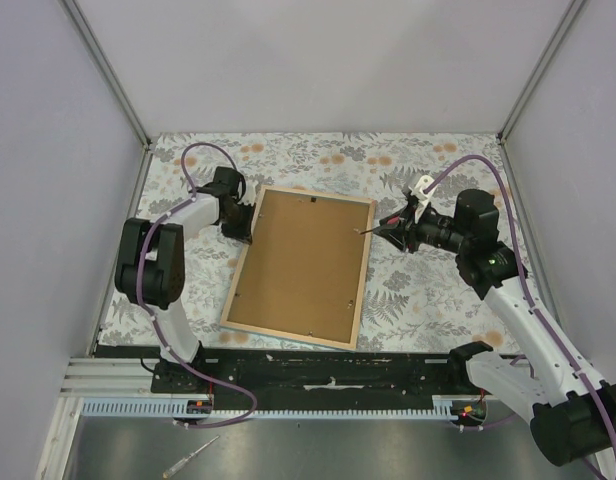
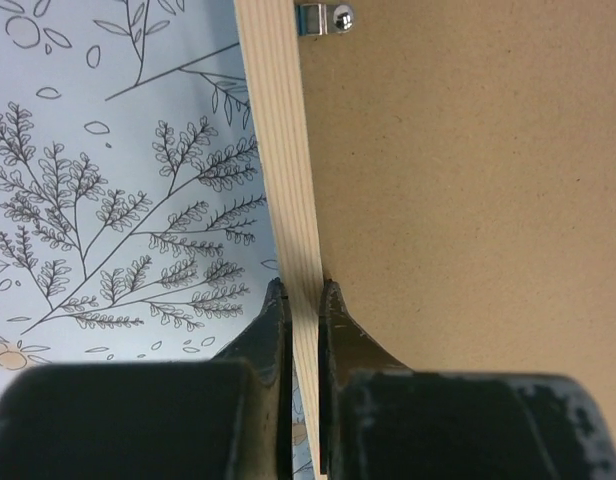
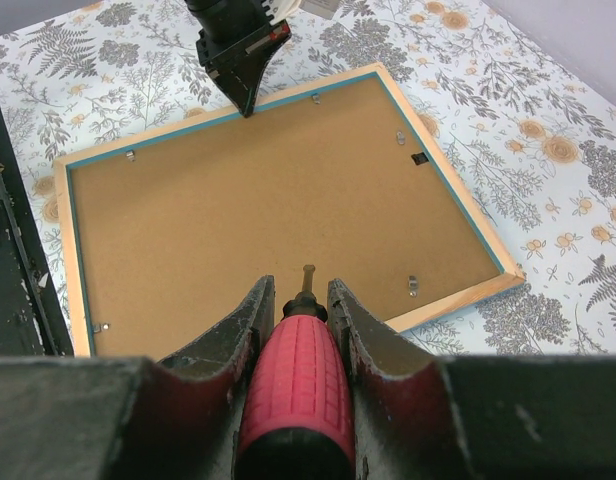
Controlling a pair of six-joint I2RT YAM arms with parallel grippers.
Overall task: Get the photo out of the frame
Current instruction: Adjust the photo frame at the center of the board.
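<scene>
Red screwdriver (image 3: 296, 385) handle sits pinched in my right tool (image 3: 300, 292), tip over the photo (image 3: 278, 200) near the frame (image 3: 453, 180) rail; can't tell if touching. My left tool (image 2: 303, 296) pinches the frame's opp. wood rail. Photo lies face down inside the frame, brown back up, w/ metal clips (image 3: 412, 286) at its edges, flat on the desk (image 1: 418, 290), approx mid-desk.

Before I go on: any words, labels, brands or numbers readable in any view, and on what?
None readable. The frame and its backing board are unmarked, the screwdriver has a plain red handle, and the table cover shows only floral print.
</scene>
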